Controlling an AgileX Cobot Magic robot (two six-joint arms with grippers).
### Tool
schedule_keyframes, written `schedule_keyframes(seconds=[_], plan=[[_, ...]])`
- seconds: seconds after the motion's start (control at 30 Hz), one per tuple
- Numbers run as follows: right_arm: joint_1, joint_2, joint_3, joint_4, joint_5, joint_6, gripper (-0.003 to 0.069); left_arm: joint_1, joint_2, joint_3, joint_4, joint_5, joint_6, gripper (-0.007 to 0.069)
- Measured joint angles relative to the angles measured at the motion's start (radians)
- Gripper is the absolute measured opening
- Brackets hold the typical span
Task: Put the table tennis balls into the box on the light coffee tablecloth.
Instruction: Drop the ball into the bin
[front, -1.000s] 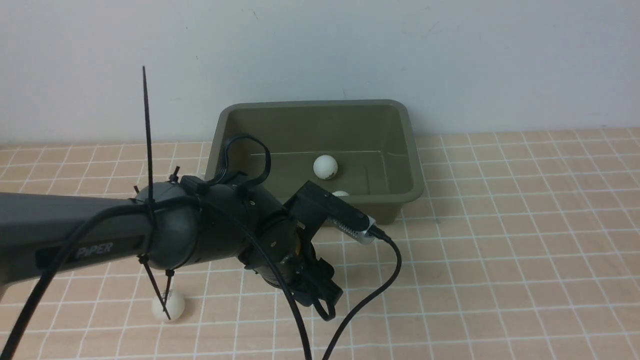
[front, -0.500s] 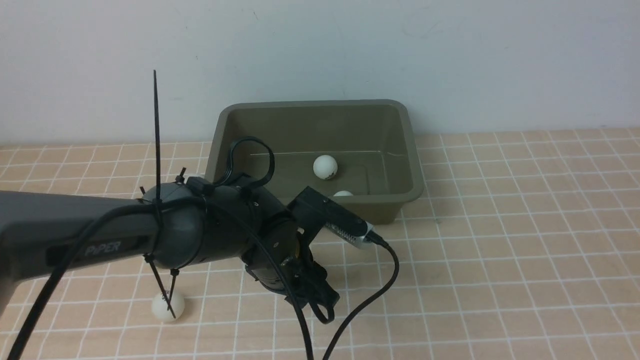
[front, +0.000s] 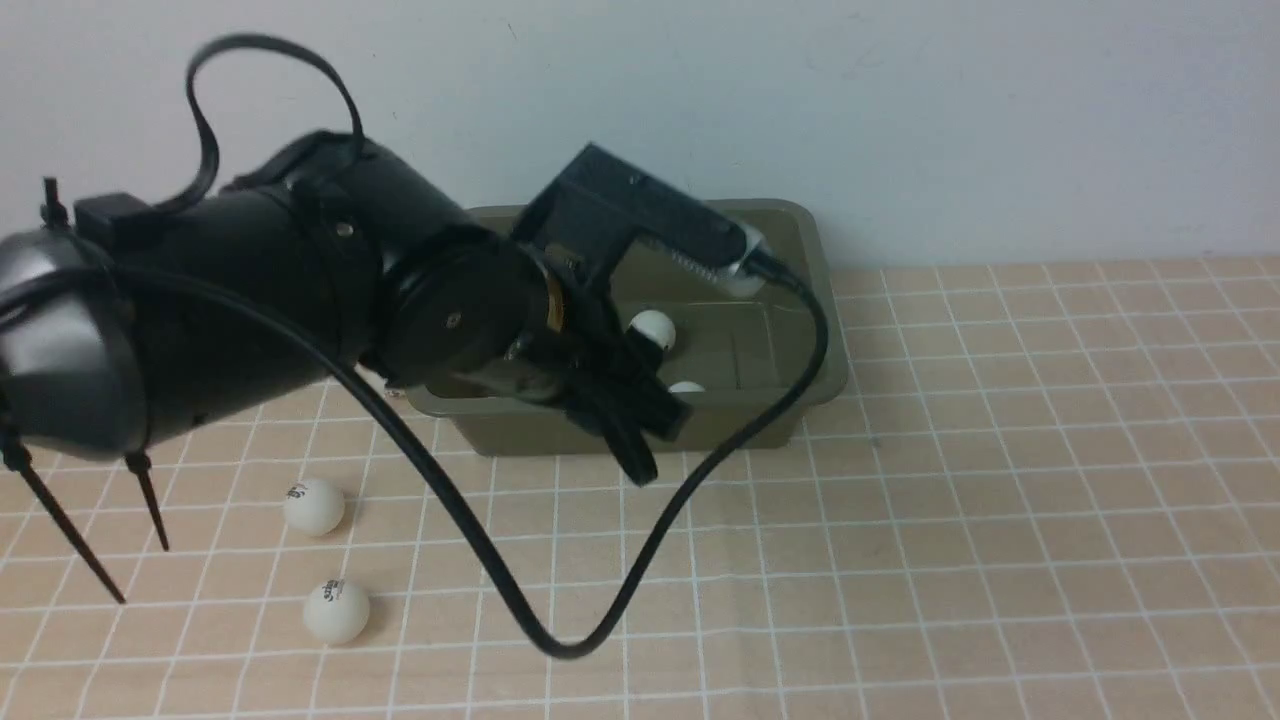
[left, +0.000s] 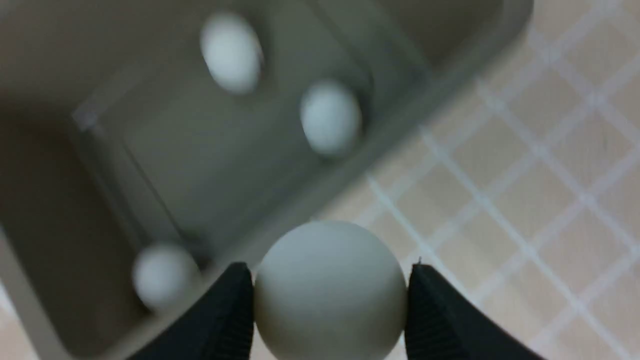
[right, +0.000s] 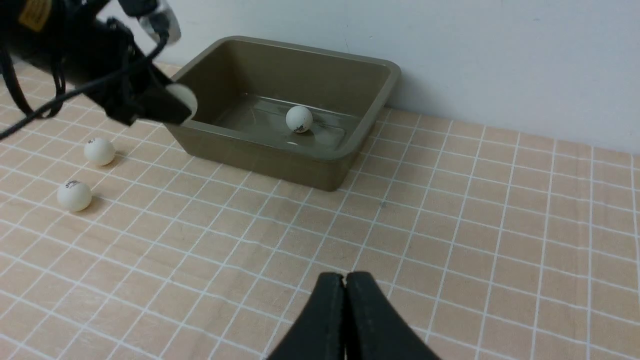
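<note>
My left gripper is shut on a white table tennis ball, held above the near rim of the olive-green box. In the front view the left gripper hides that ball in front of the box. In the right wrist view the held ball sits at the box's near left corner. Three balls lie inside the box. Three balls rest on the light coffee tablecloth. My right gripper is shut and empty, high over the cloth.
The pale wall stands right behind the box. The left arm's black cable hangs in the air in front of the box. Two of the loose balls also show in the right wrist view.
My left arm has lifted from the cloth and swung up toward the box with the ball in its grip. Two more loose balls on the cloth have come into view.
</note>
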Motion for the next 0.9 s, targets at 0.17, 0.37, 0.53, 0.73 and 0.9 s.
schedule_keyframes(seconds=[0.17, 0.37, 0.53, 0.73, 0.9], plan=[[0.000, 0.000, 0.000, 0.000, 0.023, 0.000, -0.0016, 0.010, 0.076, -0.117, 0.039, 0.002, -0.010, 0.0311], [0.000, 0.000, 0.000, 0.001, 0.042, 0.000, -0.0016, 0.077, 0.219, -0.205, 0.071, -0.008, -0.071, 0.0311], [0.000, 0.000, 0.000, 0.001, 0.049, -0.001, -0.0016, 0.135, 0.322, -0.262, 0.074, -0.026, -0.104, 0.0311], [0.000, 0.000, 0.000, 0.003, 0.056, -0.001, -0.0016, 0.151, 0.386, -0.301, 0.072, -0.036, -0.109, 0.0324], [0.000, 0.000, 0.000, 0.012, 0.057, -0.001, -0.0016, 0.151, 0.404, -0.305, 0.070, -0.069, -0.134, 0.0376]])
